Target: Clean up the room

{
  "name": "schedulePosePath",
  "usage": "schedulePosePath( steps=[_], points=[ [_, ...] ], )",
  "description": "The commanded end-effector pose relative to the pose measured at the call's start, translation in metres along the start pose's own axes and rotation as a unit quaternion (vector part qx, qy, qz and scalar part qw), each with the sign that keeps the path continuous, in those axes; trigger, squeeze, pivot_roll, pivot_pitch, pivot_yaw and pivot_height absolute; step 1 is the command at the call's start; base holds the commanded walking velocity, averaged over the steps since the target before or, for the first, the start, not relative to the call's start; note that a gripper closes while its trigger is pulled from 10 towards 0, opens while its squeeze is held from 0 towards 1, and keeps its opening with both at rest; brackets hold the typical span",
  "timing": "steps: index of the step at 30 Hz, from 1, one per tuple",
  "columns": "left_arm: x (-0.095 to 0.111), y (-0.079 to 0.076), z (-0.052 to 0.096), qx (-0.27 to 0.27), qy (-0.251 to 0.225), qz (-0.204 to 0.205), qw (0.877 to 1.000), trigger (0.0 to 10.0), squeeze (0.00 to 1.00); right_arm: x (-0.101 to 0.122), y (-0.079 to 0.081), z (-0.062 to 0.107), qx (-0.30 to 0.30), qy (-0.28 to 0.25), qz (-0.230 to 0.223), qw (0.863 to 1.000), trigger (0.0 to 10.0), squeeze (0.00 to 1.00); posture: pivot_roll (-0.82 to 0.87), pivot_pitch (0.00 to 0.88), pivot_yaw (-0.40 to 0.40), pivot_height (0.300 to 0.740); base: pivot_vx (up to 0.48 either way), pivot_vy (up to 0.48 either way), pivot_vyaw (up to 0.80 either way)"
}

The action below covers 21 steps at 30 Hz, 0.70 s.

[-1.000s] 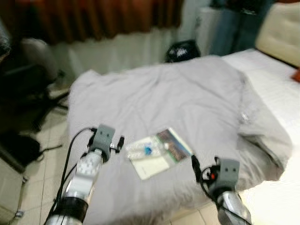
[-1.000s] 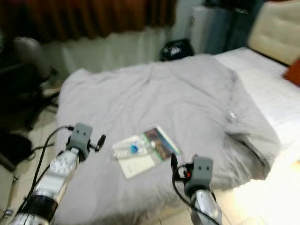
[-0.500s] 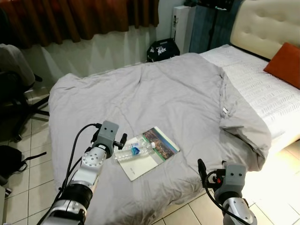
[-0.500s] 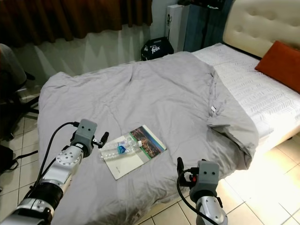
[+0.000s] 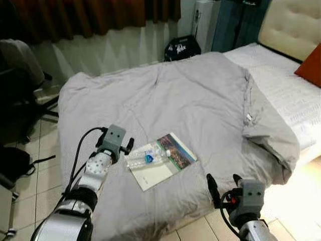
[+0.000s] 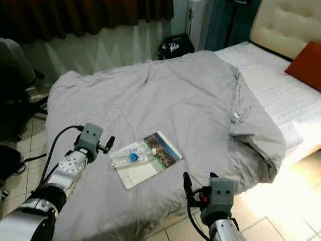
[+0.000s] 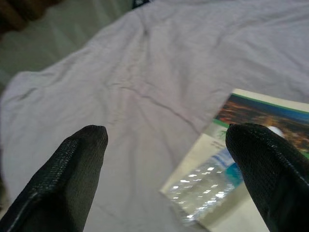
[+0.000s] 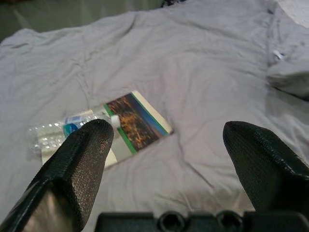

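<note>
Black and spread wide, the fingers of our left gripper (image 7: 164, 179) hover well above the grey duvet (image 5: 200, 100), just beside the clear plastic bottle (image 5: 146, 157) with its blue label. That bottle lies on its side across a booklet (image 5: 163, 161), near the foot edge of the bed. Our right gripper (image 8: 169, 169) hangs out past that edge, above the tiled floor (image 5: 281, 201), its fingers parted too and pointed back at the bottle and booklet. Beyond these the duvet runs rumpled up the bed, folded back on our right to bare the white sheet (image 5: 286, 95) and an orange cushion (image 6: 306, 65). On our left stand a dark office chair (image 5: 20, 95) and a black bag (image 5: 12, 160) on the tiles. A dark curtain (image 5: 90, 17) hangs along the far wall, a black bag (image 5: 182, 47) at its foot.
</note>
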<state>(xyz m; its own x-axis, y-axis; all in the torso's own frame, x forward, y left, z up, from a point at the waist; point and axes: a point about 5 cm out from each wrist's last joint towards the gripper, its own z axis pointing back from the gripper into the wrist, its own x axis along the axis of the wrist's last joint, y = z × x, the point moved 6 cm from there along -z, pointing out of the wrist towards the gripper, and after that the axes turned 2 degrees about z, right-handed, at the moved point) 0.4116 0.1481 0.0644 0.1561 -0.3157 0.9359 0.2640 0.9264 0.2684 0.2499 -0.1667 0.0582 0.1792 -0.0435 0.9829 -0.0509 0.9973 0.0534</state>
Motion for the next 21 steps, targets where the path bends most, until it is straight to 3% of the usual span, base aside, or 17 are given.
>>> schedulePosePath(
  steps=[1,5,7,8,13,16,21],
  points=[
    [0.001,-0.004,-0.003,-0.012,0.006,-0.005,1.000,10.0,0.00,0.008,0.004,0.009,0.006,-0.003,-0.003,1.000,10.0,0.00,-0.31,0.155,0.042,0.740,0.000,0.000,0.00],
    [0.004,0.002,-0.007,0.005,0.022,0.001,1.000,10.0,0.00,0.005,0.007,0.024,0.011,0.015,-0.002,1.000,10.0,0.00,-0.33,0.198,0.035,0.740,0.000,0.000,0.00],
    [0.006,-0.003,-0.010,0.000,0.026,0.011,1.000,10.0,0.00,0.001,0.008,0.033,0.011,0.027,-0.005,1.000,10.0,0.00,-0.34,0.222,0.027,0.740,0.000,0.000,0.00],
    [0.010,-0.019,-0.013,-0.024,0.025,0.013,0.999,10.0,0.00,-0.001,0.014,0.044,0.019,0.039,-0.008,0.999,10.0,0.00,-0.34,0.262,0.017,0.740,0.000,0.000,0.00],
    [0.011,-0.031,-0.015,-0.036,0.030,0.004,0.999,10.0,0.00,-0.003,0.018,0.060,0.022,0.057,-0.012,0.998,10.0,0.00,-0.36,0.309,0.002,0.740,0.000,0.000,0.00],
    [0.007,-0.020,-0.015,-0.009,0.046,0.004,0.999,10.0,0.00,-0.004,0.015,0.083,0.017,0.080,-0.009,0.997,10.0,0.00,-0.41,0.356,-0.016,0.740,0.000,0.000,0.00],
    [0.009,-0.005,-0.015,0.018,0.049,-0.001,0.999,10.0,0.00,-0.006,0.017,0.105,0.019,0.107,-0.008,0.994,10.0,0.00,-0.42,0.393,-0.041,0.740,0.000,0.000,0.00]
  ],
)
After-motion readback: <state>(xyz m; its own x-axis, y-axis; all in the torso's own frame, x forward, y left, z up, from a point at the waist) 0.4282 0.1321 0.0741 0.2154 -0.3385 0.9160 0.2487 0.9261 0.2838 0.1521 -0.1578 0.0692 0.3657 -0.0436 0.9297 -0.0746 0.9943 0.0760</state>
